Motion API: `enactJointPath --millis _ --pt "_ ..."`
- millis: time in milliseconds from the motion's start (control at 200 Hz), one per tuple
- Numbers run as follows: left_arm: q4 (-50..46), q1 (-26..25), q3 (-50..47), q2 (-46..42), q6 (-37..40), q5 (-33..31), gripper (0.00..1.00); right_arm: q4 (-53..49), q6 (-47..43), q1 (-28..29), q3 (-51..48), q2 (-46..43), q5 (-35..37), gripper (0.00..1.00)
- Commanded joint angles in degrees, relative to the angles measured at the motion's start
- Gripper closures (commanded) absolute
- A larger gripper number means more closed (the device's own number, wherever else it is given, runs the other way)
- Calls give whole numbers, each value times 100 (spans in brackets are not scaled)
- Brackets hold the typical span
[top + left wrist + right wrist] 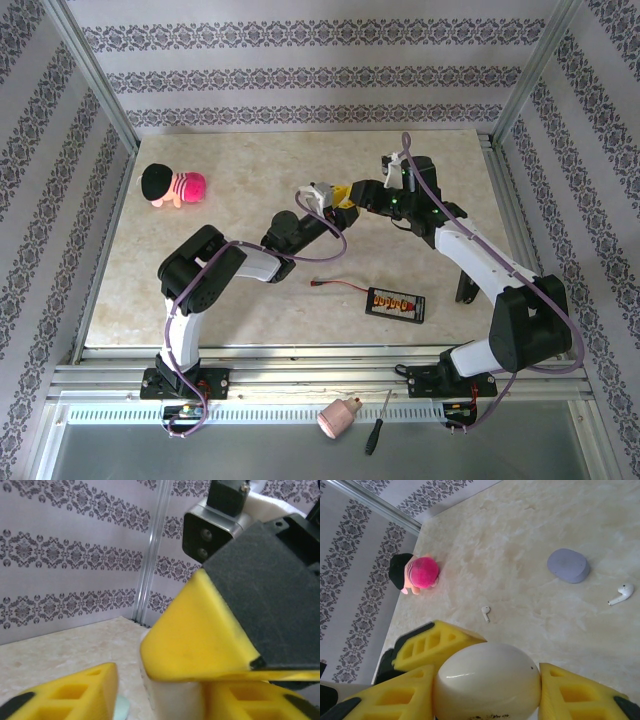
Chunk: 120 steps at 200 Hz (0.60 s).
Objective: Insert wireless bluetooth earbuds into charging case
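The cream-white, glossy oval charging case (pixel 485 692) sits squeezed between the hollow-celled yellow plastic fingers of the right tool (pixel 487 672), which is clamped on its sides. The shell looks hard, rounded and slick, with no flat face to bear on. My worry is that it squirts out or twists if the squeeze shifts. I can see no open lid from this side, and a shut case takes no bud.

The left tool (pixel 162 695) is right up against the case. Its yellow fingers are apart, one on each side of the white body, with a gap showing on one side. Two tools crowding one small egg-shaped thing invites a knock, either finger on finger or a push that levers the case loose.

The buds lie down on the surface. One tiny white stemmed plastic earbud (pixel 485 613) is a little beyond the case, and a second white stemmed earbud (pixel 621 594) is farther off. Both look smooth and light, likely to skid away from a closing pinch on the polished, marble-patterned beige surface (pixel 530 525).

A matte lavender oval case (pixel 568 565) lies beyond the cream case, near the second bud, so a bud could end up in the wrong shell. Farther beyond rests a soft pink-and-black plush toy (pixel 417 573), well apart.
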Motion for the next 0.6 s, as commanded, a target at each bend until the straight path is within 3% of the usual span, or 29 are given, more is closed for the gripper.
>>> enactJointPath --millis 0,200,390,595 --pt "306 -65 121 110 -87 145 62 82 -119 60 -59 62 -28 62" --pt "306 -57 88 114 -102 185 86 84 -154 53 -35 3 -39 58" --pt "306 -48 -26 21 -157 320 89 287 -424 -35 -110 -317 -174 35" --pt "300 160 -306 -287 -366 1265 90 1302 -938 -360 -553 -976 -1177 29"
